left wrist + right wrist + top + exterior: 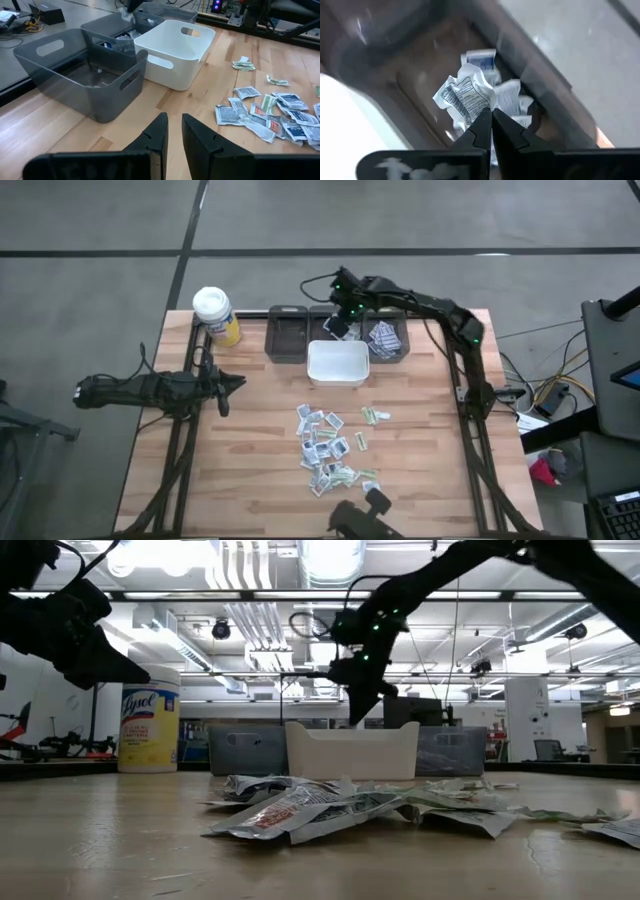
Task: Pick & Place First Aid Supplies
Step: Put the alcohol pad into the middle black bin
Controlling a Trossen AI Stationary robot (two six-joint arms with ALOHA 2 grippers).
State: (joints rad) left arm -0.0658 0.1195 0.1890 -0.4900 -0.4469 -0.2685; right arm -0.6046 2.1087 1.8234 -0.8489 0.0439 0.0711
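Overhead, table-level (facing room), 2 wrist views.

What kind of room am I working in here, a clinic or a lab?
Most likely a robotics lab or workshop, not a clinic: the wooden table stands on bare concrete floor, the low view shows exposed ceiling ducts and strip lights, and loose cables trail beside the rig.

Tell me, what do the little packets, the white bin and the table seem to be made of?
Packets: probably paper or foil-lined paper, matte, since they crease and crumple. White bin: likely moulded plastic, smooth with a slight sheen, rounded corners and a cut-out handle. Table: wood, apparently butcher-block, showing jointed strips and grain.
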